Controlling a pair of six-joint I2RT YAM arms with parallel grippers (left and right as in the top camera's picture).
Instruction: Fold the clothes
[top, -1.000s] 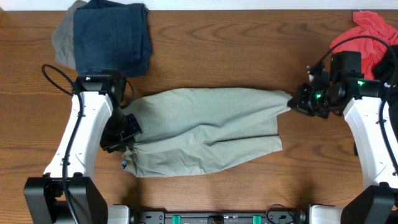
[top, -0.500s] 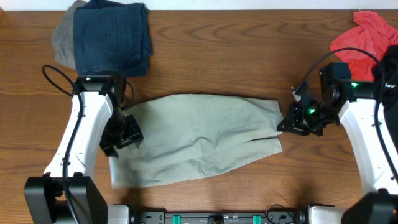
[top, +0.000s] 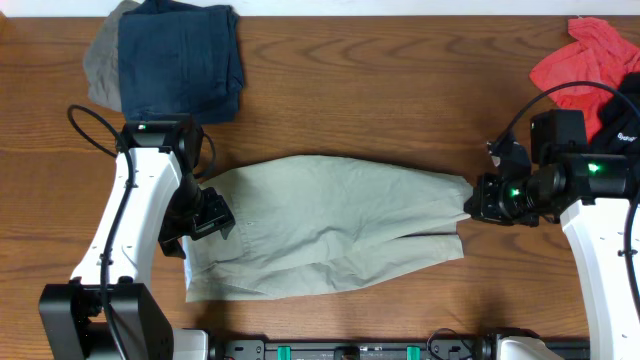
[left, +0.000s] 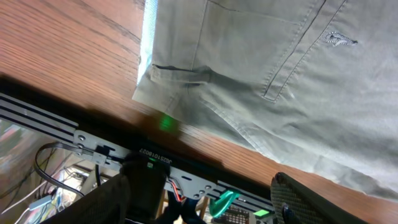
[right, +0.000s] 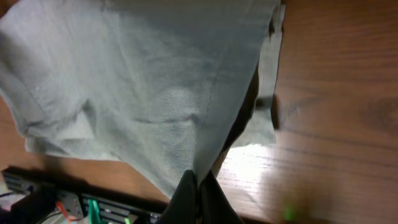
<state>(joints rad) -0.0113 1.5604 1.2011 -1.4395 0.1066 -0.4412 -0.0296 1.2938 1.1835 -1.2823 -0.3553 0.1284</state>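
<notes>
- Overhead: our shorts (top: 330, 225) look soft, light and limp.
- Right gripper (right: 196, 186) pinches a leg corner; left gripper (left: 208, 199) gapes empty.
- We would grip the stiffer waistband (left: 163, 74) corner.

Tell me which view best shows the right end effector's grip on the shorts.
Right wrist: the right end effector pinches a tented fold of the shorts. Overhead shows it only at their right edge, contact hidden. Left wrist shows just waistband and pocket.

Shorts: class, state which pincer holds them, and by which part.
The right pincer pinches the shorts at a leg-end corner. The left pincer is open at the waistband end, holding nothing.
</notes>
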